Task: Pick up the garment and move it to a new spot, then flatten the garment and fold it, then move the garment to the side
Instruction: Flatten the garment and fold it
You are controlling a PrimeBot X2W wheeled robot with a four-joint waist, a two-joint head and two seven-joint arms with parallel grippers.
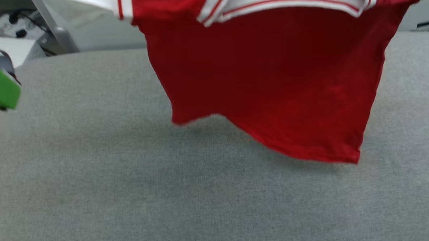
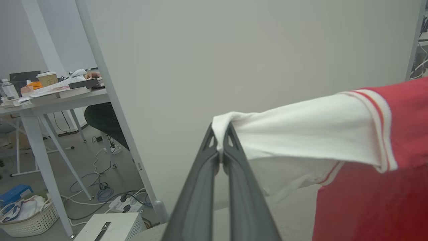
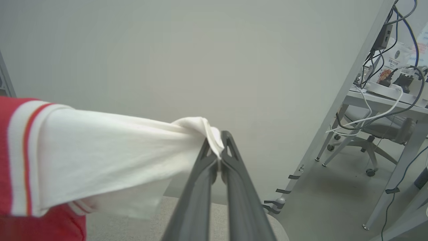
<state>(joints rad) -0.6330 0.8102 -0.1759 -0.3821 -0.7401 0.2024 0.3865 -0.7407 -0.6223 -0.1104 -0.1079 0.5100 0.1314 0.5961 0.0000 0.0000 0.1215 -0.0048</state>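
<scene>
The garment (image 1: 270,78), soft red jersey with white, stripe-trimmed sleeves, hangs at the upper right of the head view over the grey felt-like surface (image 1: 94,183). The left hand (image 2: 220,139) is closed on one white sleeve end, the right hand (image 3: 217,147) on the other.

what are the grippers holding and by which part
Both hold the garment: the left gripper pinches the end of one white sleeve, the right gripper the other's.
</scene>
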